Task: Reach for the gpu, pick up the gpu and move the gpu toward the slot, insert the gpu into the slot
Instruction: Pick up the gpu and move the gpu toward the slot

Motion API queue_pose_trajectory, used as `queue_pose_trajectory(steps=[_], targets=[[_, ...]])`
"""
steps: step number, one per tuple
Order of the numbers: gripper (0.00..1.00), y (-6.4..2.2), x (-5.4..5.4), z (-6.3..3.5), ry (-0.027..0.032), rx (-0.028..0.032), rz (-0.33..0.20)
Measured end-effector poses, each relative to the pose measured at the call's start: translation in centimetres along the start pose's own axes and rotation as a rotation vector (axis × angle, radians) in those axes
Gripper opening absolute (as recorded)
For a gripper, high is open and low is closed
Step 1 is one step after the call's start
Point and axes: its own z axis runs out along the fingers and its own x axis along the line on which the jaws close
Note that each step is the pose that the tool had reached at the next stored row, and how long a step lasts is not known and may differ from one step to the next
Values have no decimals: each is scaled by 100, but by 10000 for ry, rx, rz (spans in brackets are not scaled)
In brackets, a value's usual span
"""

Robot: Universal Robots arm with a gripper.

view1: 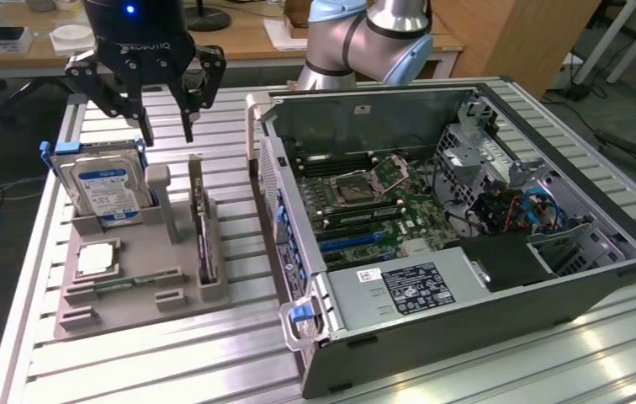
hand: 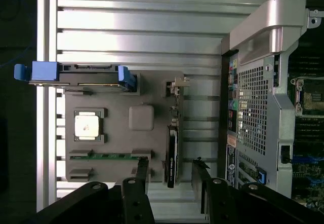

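One black two-fingered gripper [view1: 166, 126], upper left of the exterior view: fingers part open, holding nothing. One thin dark circuit-card gpu [view1: 200, 227], on edge in grey plastic holder [view1: 122, 303], left-centre. Advice: straddle card squarely, centred, before closing.

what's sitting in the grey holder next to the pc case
The grey holder carries the hard drive upright, the gpu on edge, a square chip lying flat and a green memory stick on edge. The gpu's lower edge is hidden in its groove.
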Motion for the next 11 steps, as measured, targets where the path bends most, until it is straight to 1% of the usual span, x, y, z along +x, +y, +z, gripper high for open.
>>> queue_pose_trajectory(steps=[11], targets=[[47, 0, 0, 0, 0, 0, 0]])
